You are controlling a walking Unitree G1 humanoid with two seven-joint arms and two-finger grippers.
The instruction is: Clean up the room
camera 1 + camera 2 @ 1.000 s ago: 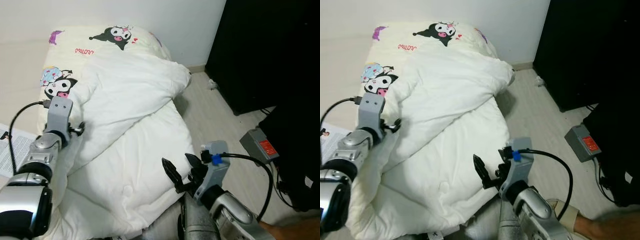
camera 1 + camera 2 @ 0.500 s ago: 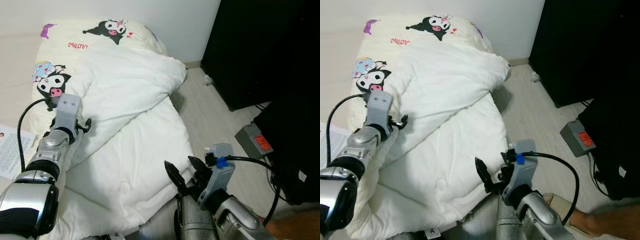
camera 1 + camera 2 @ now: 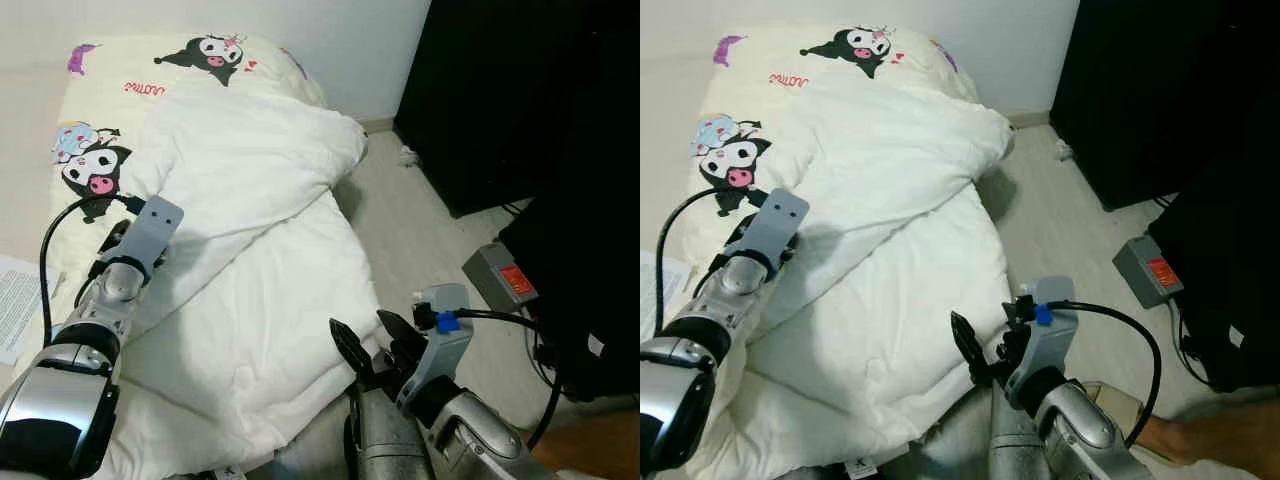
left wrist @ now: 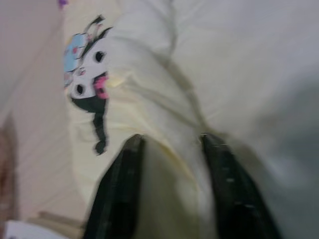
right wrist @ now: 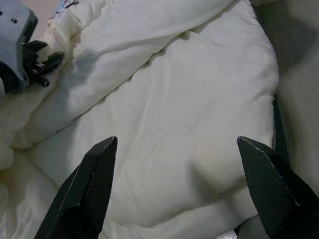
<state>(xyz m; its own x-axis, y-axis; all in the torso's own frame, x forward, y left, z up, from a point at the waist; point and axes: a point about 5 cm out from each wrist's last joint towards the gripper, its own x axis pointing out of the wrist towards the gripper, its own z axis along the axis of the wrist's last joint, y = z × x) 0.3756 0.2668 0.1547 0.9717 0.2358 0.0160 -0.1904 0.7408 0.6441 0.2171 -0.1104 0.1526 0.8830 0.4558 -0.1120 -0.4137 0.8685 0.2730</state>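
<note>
A puffy white duvet (image 3: 250, 240) lies folded over cream bedding with cartoon prints (image 3: 90, 170) on a low mattress. My left gripper (image 3: 118, 240) is at the bed's left edge, its fingers mostly behind the grey wrist housing. In the left wrist view that gripper (image 4: 172, 142) is pinched on a raised fold of the cream printed bedding (image 4: 164, 119). My right gripper (image 3: 372, 345) is open just above the duvet's near right corner. In the right wrist view the wide-apart fingertips (image 5: 107, 149) frame bare duvet (image 5: 189, 124), with nothing held.
A black cabinet (image 3: 520, 90) stands at the right. A grey box with a red label (image 3: 497, 280) and cables lie on the wooden floor (image 3: 420, 230). Paper sheets (image 3: 15, 300) lie left of the bed. A person's foot (image 3: 1200, 440) is at the lower right.
The camera has shifted a little to the right. My left wrist has turned and come in closer over the bed's left edge. The right gripper has stayed open in place.
</note>
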